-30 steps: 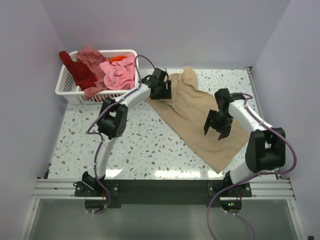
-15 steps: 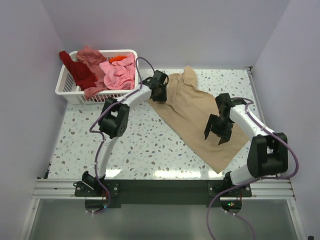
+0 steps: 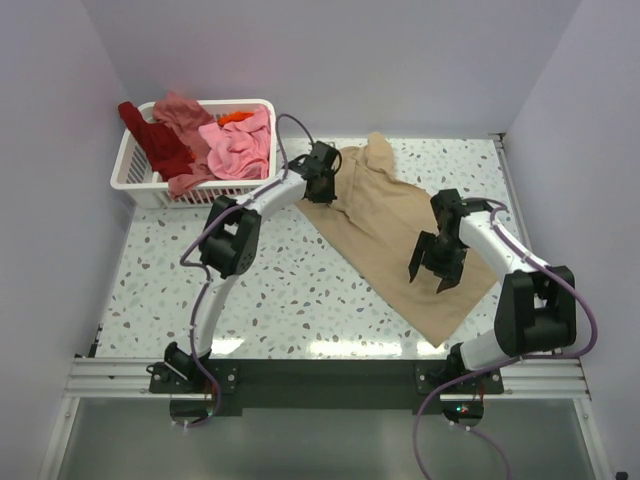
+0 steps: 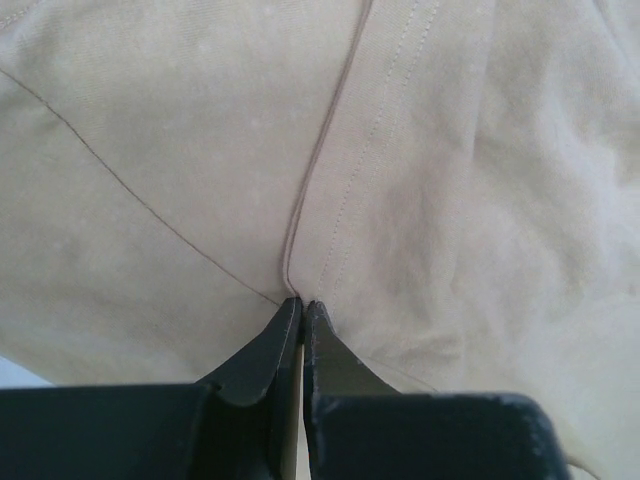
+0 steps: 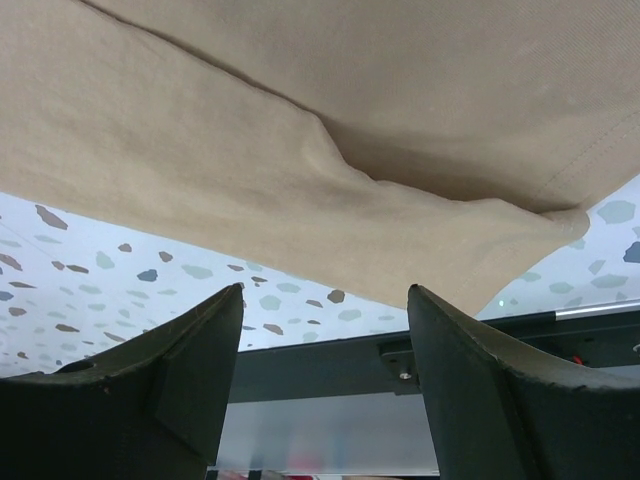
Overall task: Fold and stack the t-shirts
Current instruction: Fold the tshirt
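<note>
A large tan t-shirt (image 3: 400, 225) lies spread slantwise across the right half of the table. My left gripper (image 3: 322, 188) is at its upper left edge, and in the left wrist view it (image 4: 302, 302) is shut, pinching the tan cloth (image 4: 200, 150) at a seam. My right gripper (image 3: 428, 278) hangs open over the shirt's lower right part. In the right wrist view its jaws (image 5: 325, 295) stand wide with nothing between them, the tan cloth (image 5: 300, 120) beyond them. Pink (image 3: 240, 145), dark red (image 3: 155, 140), salmon (image 3: 180, 112) and orange (image 3: 235, 117) t-shirts are heaped in the basket.
A white slatted basket (image 3: 135, 178) stands at the back left corner, close to my left arm. Speckled tabletop (image 3: 260, 290) shows in front of it and left of the tan shirt. Walls close in the left, back and right sides.
My left gripper has shut on the tan shirt's edge. My right gripper has shifted slightly toward the near edge, still open.
</note>
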`<state>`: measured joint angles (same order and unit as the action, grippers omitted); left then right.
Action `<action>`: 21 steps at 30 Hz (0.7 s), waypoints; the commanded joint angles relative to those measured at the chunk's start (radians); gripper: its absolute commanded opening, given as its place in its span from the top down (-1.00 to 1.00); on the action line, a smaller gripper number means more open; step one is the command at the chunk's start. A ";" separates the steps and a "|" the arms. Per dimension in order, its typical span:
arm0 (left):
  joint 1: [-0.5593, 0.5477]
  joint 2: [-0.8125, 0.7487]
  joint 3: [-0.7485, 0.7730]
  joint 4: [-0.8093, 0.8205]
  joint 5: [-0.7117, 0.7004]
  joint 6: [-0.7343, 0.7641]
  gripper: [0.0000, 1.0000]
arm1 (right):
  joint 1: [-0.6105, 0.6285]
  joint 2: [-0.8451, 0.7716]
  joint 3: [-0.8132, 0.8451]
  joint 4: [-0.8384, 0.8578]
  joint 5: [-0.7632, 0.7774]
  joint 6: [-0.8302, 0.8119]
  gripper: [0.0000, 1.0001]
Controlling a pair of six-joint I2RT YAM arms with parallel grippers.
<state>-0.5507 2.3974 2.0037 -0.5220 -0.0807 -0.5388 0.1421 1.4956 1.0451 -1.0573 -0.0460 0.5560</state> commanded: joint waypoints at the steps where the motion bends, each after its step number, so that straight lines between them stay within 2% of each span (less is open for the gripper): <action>1: -0.023 -0.030 0.067 0.002 -0.011 0.005 0.91 | 0.002 -0.040 -0.008 0.006 -0.026 -0.004 -0.40; 10: -0.068 -0.018 0.155 -0.024 -0.024 0.019 0.83 | 0.002 -0.049 -0.025 0.008 -0.031 -0.008 -0.40; 14: -0.095 -0.009 0.213 -0.016 -0.013 0.013 1.00 | 0.002 -0.058 -0.033 0.005 -0.031 -0.007 -0.40; 21: -0.141 -0.001 0.196 0.103 0.109 0.008 1.00 | 0.002 -0.072 -0.042 -0.003 -0.026 -0.008 -0.40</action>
<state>-0.6704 2.3978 2.1822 -0.4995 -0.0475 -0.5377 0.1421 1.4597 1.0088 -1.0573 -0.0528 0.5556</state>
